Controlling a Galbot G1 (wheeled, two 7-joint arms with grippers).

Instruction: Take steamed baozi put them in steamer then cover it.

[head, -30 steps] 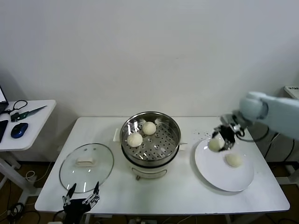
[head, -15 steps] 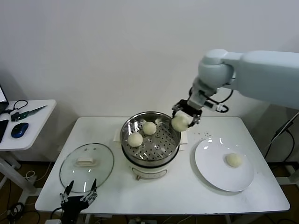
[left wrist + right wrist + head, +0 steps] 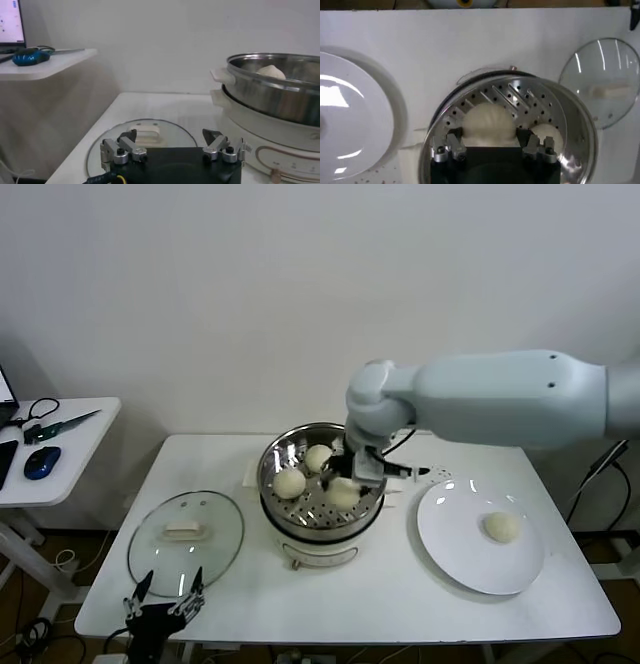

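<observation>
The steel steamer stands mid-table with two baozi on its perforated tray. My right gripper reaches down into it, shut on a third baozi low over the tray's near right part. In the right wrist view this baozi sits between the fingers of the right gripper, above the steamer's tray. A fourth baozi lies on the white plate. The glass cover lies flat left of the steamer. My left gripper waits open at the front edge, near the cover.
A side table at the left holds a blue mouse and cables. The right arm spans from the steamer back over the plate. The white table's front edge runs just beyond the left gripper.
My right gripper lifted a baozi off the plate, swung it left over the steamer and lowered it to the tray. The left gripper stayed put.
</observation>
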